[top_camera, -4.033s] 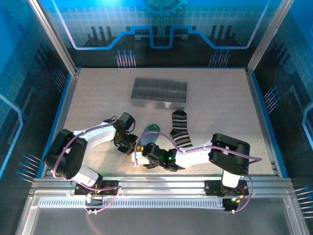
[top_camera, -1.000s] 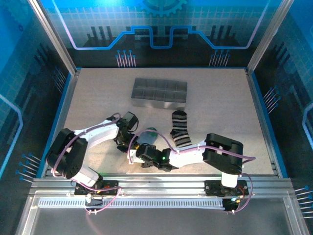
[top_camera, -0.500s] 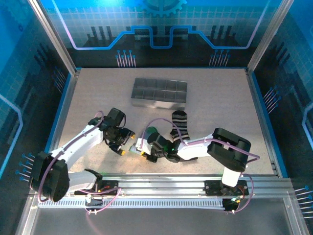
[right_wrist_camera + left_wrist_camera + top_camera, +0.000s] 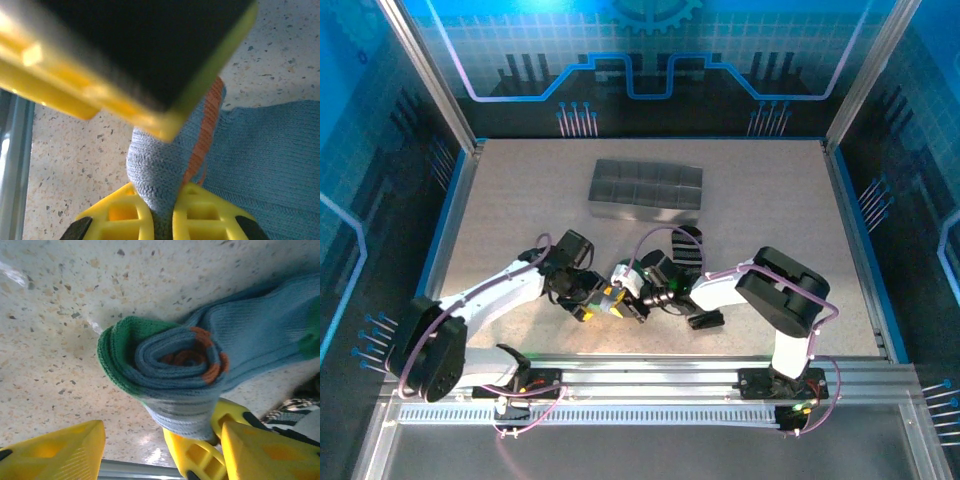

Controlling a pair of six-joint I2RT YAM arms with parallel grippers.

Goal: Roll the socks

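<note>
Grey-blue sock (image 4: pixel 185 370): rolled into a tight coil, green cuff outermost and orange stripe in the turns. It is on the table (image 4: pixel 510 190) just ahead of the left claw, with its unrolled part trailing off to the right.
Right claw (image 4: pixel 162 215): closed, pinching the pale lower edge of the roll between its yellow fingers.
Left claw (image 4: pixel 162 440): open, jaws spread wide below the roll; the left one stands clear of the fabric.
Striped sock (image 4: pixel 690 243): just beyond the right claw, partly under that arm.
Grey tray (image 4: pixel 646 188): well beyond both claws.
</note>
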